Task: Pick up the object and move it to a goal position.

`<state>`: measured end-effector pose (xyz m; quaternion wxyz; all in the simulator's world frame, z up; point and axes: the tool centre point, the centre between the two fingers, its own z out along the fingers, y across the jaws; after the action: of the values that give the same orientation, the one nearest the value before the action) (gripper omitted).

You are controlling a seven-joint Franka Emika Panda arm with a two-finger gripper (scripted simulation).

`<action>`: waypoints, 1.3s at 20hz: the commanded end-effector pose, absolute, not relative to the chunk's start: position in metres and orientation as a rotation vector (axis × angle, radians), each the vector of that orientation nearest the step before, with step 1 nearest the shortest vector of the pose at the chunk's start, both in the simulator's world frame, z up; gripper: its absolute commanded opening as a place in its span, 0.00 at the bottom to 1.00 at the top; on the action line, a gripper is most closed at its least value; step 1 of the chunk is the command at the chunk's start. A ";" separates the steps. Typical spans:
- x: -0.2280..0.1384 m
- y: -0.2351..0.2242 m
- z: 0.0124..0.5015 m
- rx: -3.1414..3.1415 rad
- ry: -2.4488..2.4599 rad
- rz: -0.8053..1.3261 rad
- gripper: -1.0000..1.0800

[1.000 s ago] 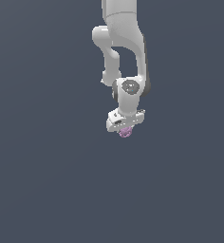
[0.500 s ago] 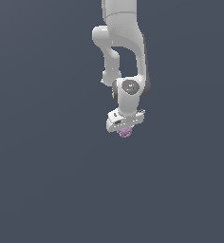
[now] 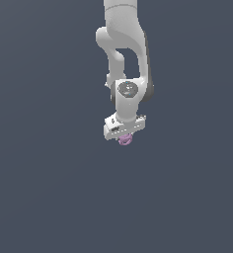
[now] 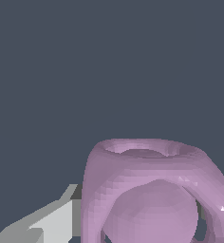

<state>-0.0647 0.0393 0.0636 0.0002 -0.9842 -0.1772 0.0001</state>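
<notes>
The object (image 3: 125, 141) is a small pink-purple lumpy thing sitting directly under the white gripper (image 3: 124, 137) in the exterior view. The gripper is shut on it, and its fingertips are mostly hidden behind the object there. In the wrist view the object (image 4: 152, 194) looms very close, a rounded hollow shape with an open rim and a ball-like bulge inside. One grey finger (image 4: 52, 223) shows beside it. The white arm (image 3: 123, 54) hangs down from above.
Only a plain dark grey-blue ground (image 3: 49, 188) shows around the arm. No other objects, containers or edges are in view.
The gripper with the object in it has shifted slightly toward the exterior view's left. The grip looks unchanged.
</notes>
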 end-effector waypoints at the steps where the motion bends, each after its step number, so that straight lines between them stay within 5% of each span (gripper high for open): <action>1: -0.053 0.025 0.074 -3.091 -0.556 -0.001 0.00; 26: 0.076 -0.116 0.179 -3.091 -0.557 0.000 0.00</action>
<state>0.0701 -0.1098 0.1740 0.0003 -0.9842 -0.1771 -0.0002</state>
